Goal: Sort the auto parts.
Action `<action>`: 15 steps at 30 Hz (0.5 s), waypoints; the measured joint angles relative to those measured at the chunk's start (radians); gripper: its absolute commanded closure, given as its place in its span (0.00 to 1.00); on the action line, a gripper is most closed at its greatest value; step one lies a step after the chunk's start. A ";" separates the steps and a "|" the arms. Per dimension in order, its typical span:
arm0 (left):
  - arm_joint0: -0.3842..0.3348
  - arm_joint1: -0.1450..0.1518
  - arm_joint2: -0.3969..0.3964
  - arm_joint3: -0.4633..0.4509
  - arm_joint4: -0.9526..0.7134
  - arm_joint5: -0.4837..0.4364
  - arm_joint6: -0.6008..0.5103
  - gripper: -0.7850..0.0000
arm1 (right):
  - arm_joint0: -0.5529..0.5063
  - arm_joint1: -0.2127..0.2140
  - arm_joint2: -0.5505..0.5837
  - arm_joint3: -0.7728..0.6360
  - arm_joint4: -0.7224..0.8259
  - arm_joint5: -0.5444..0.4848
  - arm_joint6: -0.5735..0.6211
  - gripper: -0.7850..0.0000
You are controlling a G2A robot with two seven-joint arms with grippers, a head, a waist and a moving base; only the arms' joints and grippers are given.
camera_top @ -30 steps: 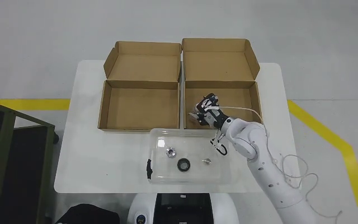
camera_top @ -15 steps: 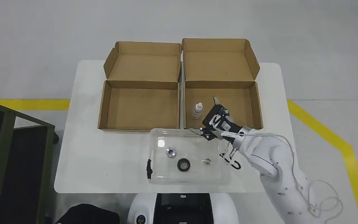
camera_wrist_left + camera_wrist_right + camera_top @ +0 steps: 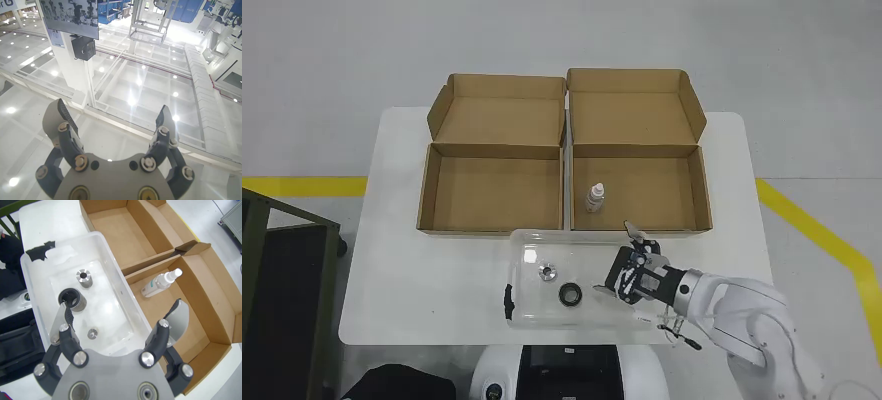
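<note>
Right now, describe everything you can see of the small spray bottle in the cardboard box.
The spray bottle is small and slim, with a clear plastic body, a white label printed in teal around its lower half, and a white spray nozzle on top. It seems to stand upright on the floor of the cardboard box on the robot's right, near its robot-side corner beside the neighbouring box, apart from the walls. Only the box floor touches it.
</note>
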 measured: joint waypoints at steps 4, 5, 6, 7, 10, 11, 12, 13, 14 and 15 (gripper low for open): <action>0.000 0.000 0.000 0.000 0.000 0.000 0.000 0.00 | -0.023 0.008 0.007 -0.006 -0.025 -0.021 0.039 0.00; 0.000 0.000 0.000 0.000 0.000 0.000 0.000 0.00 | -0.025 0.010 0.007 -0.005 -0.032 -0.026 0.052 0.00; 0.000 0.000 0.000 0.000 0.000 0.000 0.000 0.00 | -0.027 0.012 0.005 -0.005 -0.036 -0.030 0.060 0.01; 0.000 0.000 0.000 0.000 0.000 0.000 0.000 0.00 | -0.027 0.013 0.003 -0.004 -0.038 -0.035 0.067 0.05; 0.000 0.000 0.000 0.000 0.000 0.000 0.000 0.00 | -0.025 0.018 -0.008 -0.002 -0.044 -0.055 0.099 0.12; 0.000 0.000 0.000 0.000 0.000 0.000 0.000 0.00 | -0.022 0.019 -0.013 0.000 -0.044 -0.060 0.112 0.15; 0.000 0.000 0.000 0.000 0.000 0.000 0.000 0.00 | -0.020 0.020 -0.017 0.001 -0.043 -0.063 0.123 0.17; 0.000 0.000 0.000 0.000 0.000 0.000 0.000 0.00 | -0.017 0.021 -0.021 0.003 -0.043 -0.065 0.134 0.19; 0.000 0.000 0.000 0.000 0.000 0.000 0.000 0.00 | -0.013 0.022 -0.027 0.006 -0.040 -0.068 0.148 0.20; 0.000 0.000 0.000 0.000 0.000 0.000 0.000 0.00 | -0.009 0.023 -0.031 0.009 -0.038 -0.070 0.159 0.23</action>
